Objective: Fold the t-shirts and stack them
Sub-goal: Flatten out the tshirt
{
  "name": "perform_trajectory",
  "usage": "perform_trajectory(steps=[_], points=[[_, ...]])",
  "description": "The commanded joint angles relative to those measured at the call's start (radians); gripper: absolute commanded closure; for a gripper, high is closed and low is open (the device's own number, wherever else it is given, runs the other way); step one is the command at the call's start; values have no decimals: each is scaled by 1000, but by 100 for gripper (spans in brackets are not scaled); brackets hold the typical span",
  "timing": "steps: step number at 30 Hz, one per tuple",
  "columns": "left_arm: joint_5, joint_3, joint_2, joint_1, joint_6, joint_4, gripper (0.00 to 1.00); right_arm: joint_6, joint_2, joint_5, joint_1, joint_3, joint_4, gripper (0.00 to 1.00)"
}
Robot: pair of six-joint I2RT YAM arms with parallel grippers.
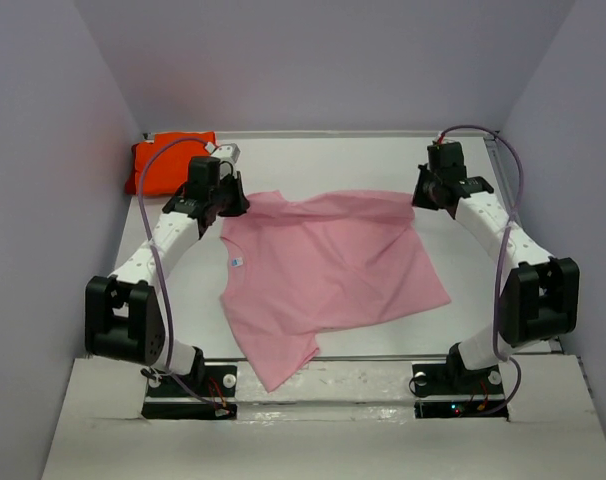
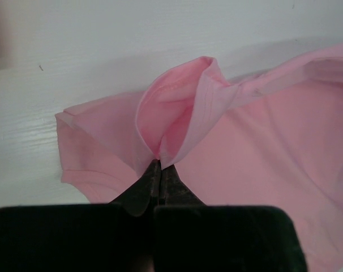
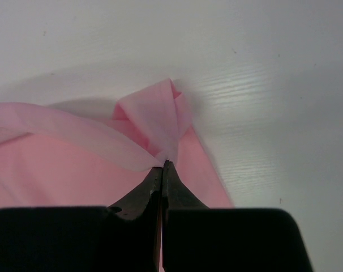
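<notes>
Cloth nearest the arm bases is a narrow flap of the pink t-shirt (image 1: pixel 333 270), apparently a sleeve. It lies well short of both tools and nearer the left one's side. From there the shirt spreads flat over the table (image 1: pixel 313 160) and widens toward the tools. A small label shows near its left edge, just on the near side of the left tool (image 1: pixel 235 203). The neck end therefore seems to point to the left tool's side and the hem end to the right tool's side. The long axis runs across the table from one tool toward the other, tilted a little, with the near right corner lying below the right tool (image 1: pixel 423 195).

The far edge of the shirt is drawn into a band between the two tools. The left tool (image 2: pixel 159 164) is closed tight on the pink t-shirt (image 2: pixel 262 147) at its far left corner. There a hemmed fold stands up in a loop just past the fingertips, with a short hemmed flap to their left. The right tool (image 3: pixel 164 164) is likewise pinched shut on the pink t-shirt (image 3: pixel 58 170) at its far right corner. A small peak of cloth rises beyond its tips, and the taut edge leads off to its left.

Beyond the left tool and farther to its left, the orange t-shirt (image 1: pixel 168 160) lies folded in the table's far corner, apart from the pink one.
</notes>
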Motion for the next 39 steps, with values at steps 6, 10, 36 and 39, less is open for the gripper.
perform_trajectory(steps=[6,10,36,39], points=[[44,-39,-73,1,-34,-58,100,10,-58,-7,-5,30,-64,100],[89,-73,-47,1,-48,-86,100,11,-49,-7,-5,-37,-73,100],[202,-191,-241,17,-189,-21,100,30,9,-78,-5,-232,25,22],[153,-127,-285,26,-188,-56,100,24,-17,-72,-5,-191,-2,20]])
